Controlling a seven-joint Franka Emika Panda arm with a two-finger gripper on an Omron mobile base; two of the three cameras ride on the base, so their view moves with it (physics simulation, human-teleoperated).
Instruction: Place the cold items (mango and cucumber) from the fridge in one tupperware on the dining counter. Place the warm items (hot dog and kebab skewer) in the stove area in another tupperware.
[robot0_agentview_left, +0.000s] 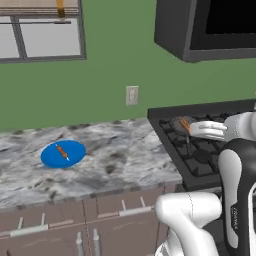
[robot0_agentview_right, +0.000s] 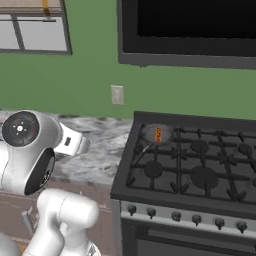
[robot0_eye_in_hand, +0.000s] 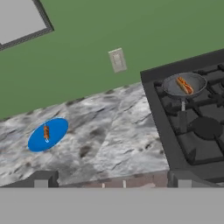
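Tool (robot0_eye_in_hand: 112, 178) open, raised, facing stove area (robot0_eye_in_hand: 192, 122), worktop (robot0_eye_in_hand: 109, 135)

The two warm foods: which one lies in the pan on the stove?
The hot dog, in the pan; the kebab skewer lies on the blue plate.

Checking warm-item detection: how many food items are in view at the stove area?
2. The hot dog lies in a pan on the stove's rear-left burner. The kebab skewer lies on the blue plate on the marbled worktop left of the stove.
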